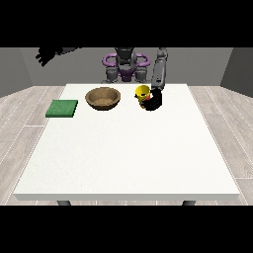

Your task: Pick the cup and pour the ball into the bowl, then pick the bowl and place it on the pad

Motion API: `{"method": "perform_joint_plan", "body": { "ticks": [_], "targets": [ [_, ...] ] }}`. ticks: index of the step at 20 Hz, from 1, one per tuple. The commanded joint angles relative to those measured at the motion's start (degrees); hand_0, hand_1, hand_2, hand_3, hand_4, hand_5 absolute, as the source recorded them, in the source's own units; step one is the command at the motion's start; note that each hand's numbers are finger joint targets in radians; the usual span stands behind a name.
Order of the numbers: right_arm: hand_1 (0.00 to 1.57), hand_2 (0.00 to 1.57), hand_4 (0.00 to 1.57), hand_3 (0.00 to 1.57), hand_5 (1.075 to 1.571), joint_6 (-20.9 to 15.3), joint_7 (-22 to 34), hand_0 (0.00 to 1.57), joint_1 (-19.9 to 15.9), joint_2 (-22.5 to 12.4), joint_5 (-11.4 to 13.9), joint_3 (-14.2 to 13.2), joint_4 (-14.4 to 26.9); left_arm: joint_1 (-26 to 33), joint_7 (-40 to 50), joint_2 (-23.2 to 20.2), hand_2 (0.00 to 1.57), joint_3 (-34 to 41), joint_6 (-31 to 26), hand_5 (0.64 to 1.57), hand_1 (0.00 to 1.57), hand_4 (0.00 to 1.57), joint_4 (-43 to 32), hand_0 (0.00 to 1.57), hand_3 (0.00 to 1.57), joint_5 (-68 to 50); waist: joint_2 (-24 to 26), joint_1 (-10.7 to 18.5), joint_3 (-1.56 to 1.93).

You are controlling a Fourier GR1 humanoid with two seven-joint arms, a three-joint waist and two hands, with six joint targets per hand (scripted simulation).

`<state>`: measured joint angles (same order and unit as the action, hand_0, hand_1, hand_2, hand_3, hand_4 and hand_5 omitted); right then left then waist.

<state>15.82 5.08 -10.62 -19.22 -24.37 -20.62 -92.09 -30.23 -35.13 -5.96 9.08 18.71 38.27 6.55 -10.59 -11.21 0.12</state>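
Note:
A yellow cup stands on the white table near its far edge, right of centre. The black hand at the view's right is right against the cup's right side and lower front, with something red showing between them; its fingers look wrapped around the cup. A brown wooden bowl rests left of the cup, a short gap apart. A flat green pad lies at the table's left edge. The hand at the view's left is raised high, off beyond the table's left side. The ball is hidden.
The robot's torso stands behind the table's far edge. Wooden floor surrounds the table. The table's whole near half is bare white surface.

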Motion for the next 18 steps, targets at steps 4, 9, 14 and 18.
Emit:
{"method": "perform_joint_plan", "body": {
  "ticks": [4,9,14,18],
  "targets": [
    [0.0,0.0,0.64,0.28,1.564,1.24,0.29,0.0,-1.02,-2.49,0.52,-1.83,9.65,-6.71,15.41,1.61,1.57,-11.06,12.96,1.488,1.3,1.4,0.28,1.3,1.57,14.79,7.25,2.38,0.12],
    [0.0,0.0,0.66,0.19,1.563,2.75,-0.05,0.0,-0.62,-0.6,0.13,0.16,10.63,-10.95,25.46,-4.15,1.57,-20.39,20.39,1.531,1.37,1.45,-6.48,1.37,1.57,31.66,8.75,0.14,0.36],
    [0.0,0.0,0.68,0.0,1.559,5.58,-5.36,0.0,2.75,-2.59,1.79,-2.95,19.66,-13.76,40.89,3.48,1.57,-29.17,20.61,1.54,1.35,1.44,-10.16,1.35,1.57,43.4,12.86,4.29,0.11],
    [0.0,0.0,0.68,0.0,1.559,6.26,-4.53,0.0,0.59,-4.45,0.93,-4.18,23.81,-18.99,50.44,5.79,1.57,-33.68,14.38,1.545,1.36,1.44,-10.33,1.36,1.57,48.23,14.26,5.18,0.01]
  ]
}}
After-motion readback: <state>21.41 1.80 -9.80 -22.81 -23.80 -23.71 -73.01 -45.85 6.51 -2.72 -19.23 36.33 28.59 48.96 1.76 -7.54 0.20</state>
